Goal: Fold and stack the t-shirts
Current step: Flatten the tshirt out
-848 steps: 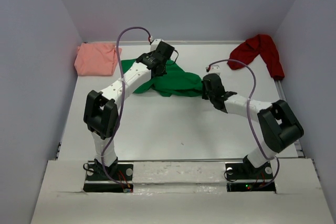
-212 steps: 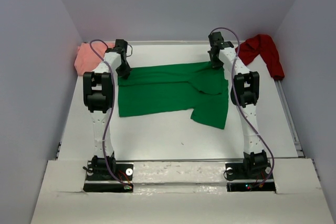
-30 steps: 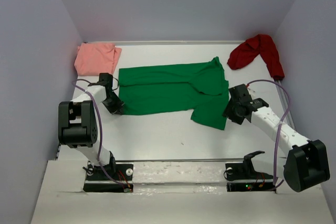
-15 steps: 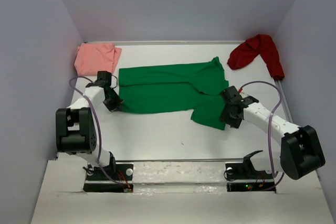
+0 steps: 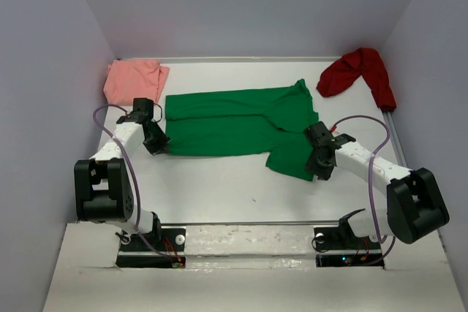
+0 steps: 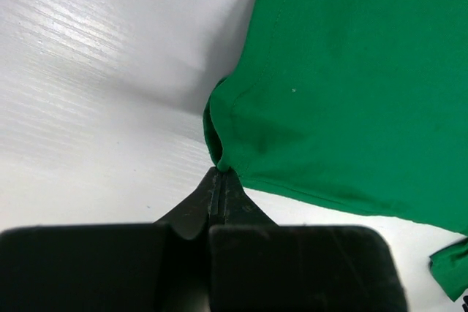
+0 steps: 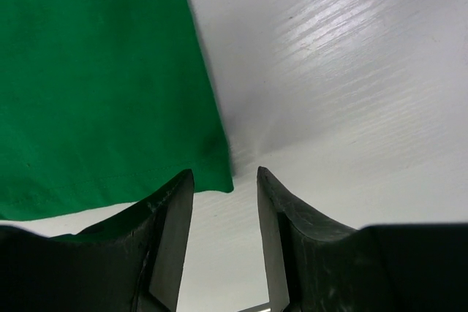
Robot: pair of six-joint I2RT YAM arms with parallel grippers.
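Green t-shirt [image 5: 234, 126]: lies spread flat in the middle of the table [image 5: 219, 195], the only one of the three opened out.
Long axis: runs left to right across the table, roughly parallel to the near edge.
Ends: a straight edge faces left. The right end is uneven, with a small peak toward the far side and a broad flap reaching toward the near edge.
Surface: a shallow crease runs along its length; the rest is mostly smooth.
Near-left corner: bunched into a small raised fold, seen in the left wrist view [image 6: 351, 85].
Left gripper [image 5: 157, 145]: closed, its fingertips [image 6: 218, 180] pinched together on that bunched corner fold.
Near-right corner: lies flat on the table, seen in the right wrist view [image 7: 95, 78].
Right gripper [image 5: 319, 168]: jaws apart and low over the table [image 7: 224, 180], one finger over the cloth and the other over bare table, with the tip of the corner between them. Whether the fingers touch the cloth cannot be told.
Salmon-pink t-shirt [image 5: 133, 82]: a compact heap in the far-left corner, just beyond the green one's far-left corner and apart from it.
Dark red t-shirt [image 5: 358, 71]: crumpled in the far-right corner, with one part trailing along the right edge of the table.
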